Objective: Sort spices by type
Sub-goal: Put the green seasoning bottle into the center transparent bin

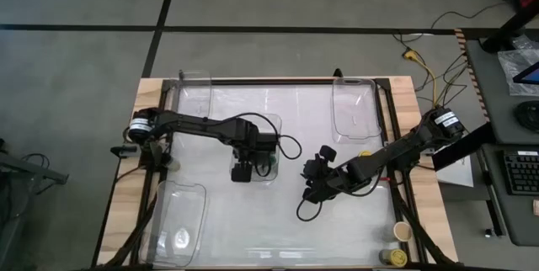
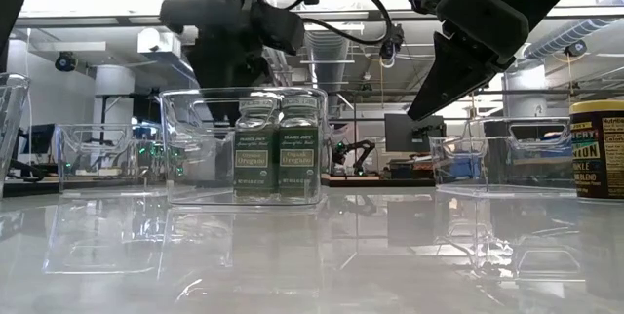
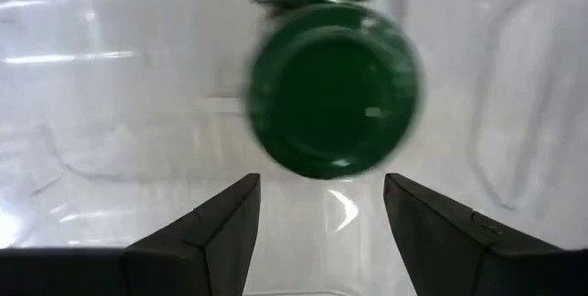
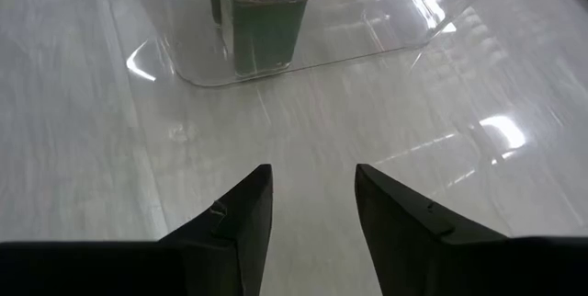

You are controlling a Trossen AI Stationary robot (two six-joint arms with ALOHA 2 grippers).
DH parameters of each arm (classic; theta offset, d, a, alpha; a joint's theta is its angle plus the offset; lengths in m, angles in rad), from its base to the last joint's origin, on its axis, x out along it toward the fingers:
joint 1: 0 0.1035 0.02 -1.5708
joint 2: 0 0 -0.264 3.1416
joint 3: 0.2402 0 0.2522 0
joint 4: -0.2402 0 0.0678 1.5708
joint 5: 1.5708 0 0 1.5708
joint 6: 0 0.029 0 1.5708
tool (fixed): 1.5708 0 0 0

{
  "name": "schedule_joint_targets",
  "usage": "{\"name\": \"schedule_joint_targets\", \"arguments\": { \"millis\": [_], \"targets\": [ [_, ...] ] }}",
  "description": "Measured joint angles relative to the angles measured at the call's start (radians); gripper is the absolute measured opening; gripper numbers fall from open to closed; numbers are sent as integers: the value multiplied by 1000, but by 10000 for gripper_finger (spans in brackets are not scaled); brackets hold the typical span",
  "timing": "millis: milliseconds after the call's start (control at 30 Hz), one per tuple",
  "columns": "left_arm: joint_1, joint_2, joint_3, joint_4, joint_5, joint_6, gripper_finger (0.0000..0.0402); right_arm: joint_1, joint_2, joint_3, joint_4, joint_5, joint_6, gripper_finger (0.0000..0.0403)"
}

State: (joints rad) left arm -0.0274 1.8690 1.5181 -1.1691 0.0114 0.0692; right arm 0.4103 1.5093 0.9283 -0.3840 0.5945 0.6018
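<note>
Two green-lid spice jars in the centre bin, both claws empty.
The green-lid jars (image 2: 278, 148) stand upright, side by side and touching, inside the clear centre bin (image 2: 180, 148) on the desk (image 1: 278, 220). The left claw (image 3: 322, 232) hangs right above them, fingers parted, holding nothing. The right claw (image 4: 312, 213) hovers over bare desk just beside that bin, fingers narrowly apart, empty. A yellow-lid jar (image 1: 393, 257) and a tan-lid jar (image 1: 402, 231) sit at the desk's near right corner.
</note>
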Motion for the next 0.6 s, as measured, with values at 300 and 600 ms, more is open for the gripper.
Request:
{"name": "schedule_joint_targets", "arguments": {
  "millis": [300,600],
  "targets": [
    [6,10,0,42,-104,-30,217,0,0,0,0,0,2,129],
    [5,10,0,53,-54,-31,217,0,0,0,0,0,8,118]
  ]
}}
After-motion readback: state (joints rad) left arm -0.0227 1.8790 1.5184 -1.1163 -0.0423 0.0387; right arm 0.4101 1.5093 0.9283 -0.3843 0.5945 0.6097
